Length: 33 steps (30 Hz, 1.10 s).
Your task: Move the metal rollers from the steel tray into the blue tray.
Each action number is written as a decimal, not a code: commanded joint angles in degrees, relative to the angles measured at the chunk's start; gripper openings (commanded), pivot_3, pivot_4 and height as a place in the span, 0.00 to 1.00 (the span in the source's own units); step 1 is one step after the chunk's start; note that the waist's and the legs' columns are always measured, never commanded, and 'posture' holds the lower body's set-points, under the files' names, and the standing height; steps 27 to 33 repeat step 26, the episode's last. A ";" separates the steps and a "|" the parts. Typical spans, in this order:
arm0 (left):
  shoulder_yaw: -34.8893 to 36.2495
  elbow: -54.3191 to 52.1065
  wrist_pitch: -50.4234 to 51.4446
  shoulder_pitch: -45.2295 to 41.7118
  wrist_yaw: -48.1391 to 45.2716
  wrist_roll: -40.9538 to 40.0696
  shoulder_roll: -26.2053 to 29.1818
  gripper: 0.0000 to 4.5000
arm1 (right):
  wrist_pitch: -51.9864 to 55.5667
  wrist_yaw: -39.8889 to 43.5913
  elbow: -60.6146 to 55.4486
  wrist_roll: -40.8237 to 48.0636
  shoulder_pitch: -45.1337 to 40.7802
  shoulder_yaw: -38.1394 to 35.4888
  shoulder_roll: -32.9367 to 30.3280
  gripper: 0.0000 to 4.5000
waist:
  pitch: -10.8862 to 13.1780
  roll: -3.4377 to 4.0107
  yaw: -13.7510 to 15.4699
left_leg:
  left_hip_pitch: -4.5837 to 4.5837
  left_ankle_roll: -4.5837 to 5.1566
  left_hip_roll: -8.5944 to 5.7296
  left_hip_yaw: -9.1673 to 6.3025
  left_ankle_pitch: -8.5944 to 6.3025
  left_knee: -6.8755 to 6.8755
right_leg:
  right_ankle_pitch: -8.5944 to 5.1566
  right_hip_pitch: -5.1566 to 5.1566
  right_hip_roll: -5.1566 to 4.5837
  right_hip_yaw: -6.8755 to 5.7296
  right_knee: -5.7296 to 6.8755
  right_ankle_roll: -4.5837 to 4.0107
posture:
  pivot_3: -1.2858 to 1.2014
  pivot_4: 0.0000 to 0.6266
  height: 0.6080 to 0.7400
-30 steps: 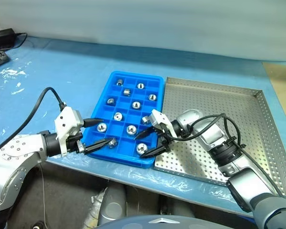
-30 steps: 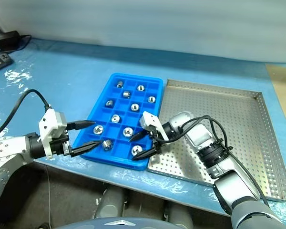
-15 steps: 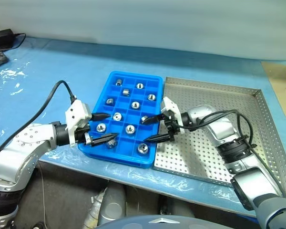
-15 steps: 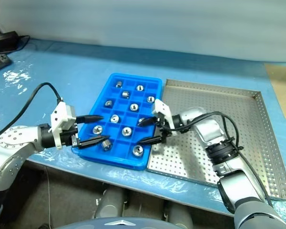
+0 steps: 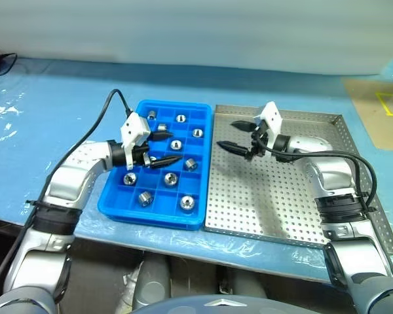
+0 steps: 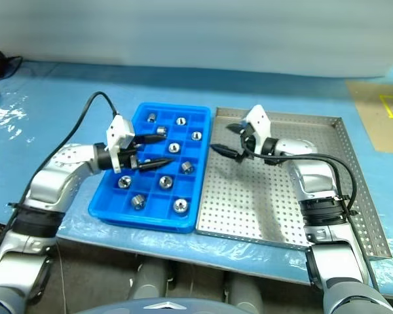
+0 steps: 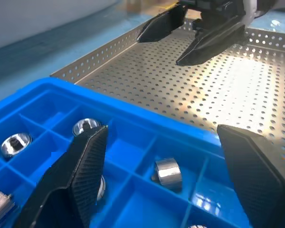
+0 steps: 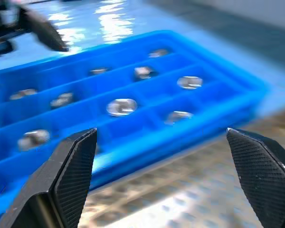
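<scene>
Several metal rollers (image 5: 176,144) lie in separate compartments of the blue tray (image 5: 111,204), which stands to the left of the steel tray (image 5: 281,196). My left gripper (image 5: 171,148) hovers open over the middle of the blue tray, pointing right, with nothing between its fingers. In the left wrist view one roller (image 7: 167,171) lies below that gripper (image 7: 162,130). My right gripper (image 5: 228,134) hangs open and holds nothing over the far left part of the steel tray, pointing left at the blue tray. The right wrist view looks along this gripper (image 8: 161,133) at rollers (image 8: 121,107) in the compartments.
Both trays rest on a blue table cover under clear film. A tan board with yellow tape (image 5: 373,111) lies at the far right, and a black cable (image 5: 0,62) at the far left. The table's front edge (image 5: 183,245) runs close below the trays.
The camera has shifted. My left gripper moved from the blue tray's near left edge to over its middle. My right gripper swung from the blue tray's near right corner to over the steel tray. Both stayed open.
</scene>
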 commanded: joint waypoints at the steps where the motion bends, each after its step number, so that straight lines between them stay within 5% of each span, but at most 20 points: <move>1: -0.39 4.20 -3.71 -3.21 -1.24 1.71 -1.61 0.86 | -1.21 -3.40 -4.36 0.42 1.42 -2.06 0.57 0.99 | 0.00 0.00 -0.94 | -0.02 0.01 0.00 0.00 0.00 -0.01 | 0.00 -0.01 0.01 0.00 -0.02 0.00 | 0.49 0.24 1.00; 7: 0.19 6.40 -4.63 -5.04 -2.42 2.17 -3.35 0.86 | -0.69 -7.02 -6.37 1.55 2.82 -2.56 2.74 0.99 | 0.00 0.00 -3.09 | -0.01 0.05 0.01 0.01 -0.02 -0.01 | 0.00 -0.02 0.05 0.00 -0.03 -0.01 | 0.49 0.24 1.00; 33: 1.66 1.85 -3.45 -0.32 0.58 2.32 -2.68 0.86 | -3.84 -5.95 -0.58 0.45 -0.65 -0.76 3.49 0.99 | 0.01 0.00 -2.71 | -0.01 0.15 0.04 0.02 -0.08 0.02 | 0.00 0.01 0.01 -0.01 -0.03 -0.03 | 0.51 0.24 1.00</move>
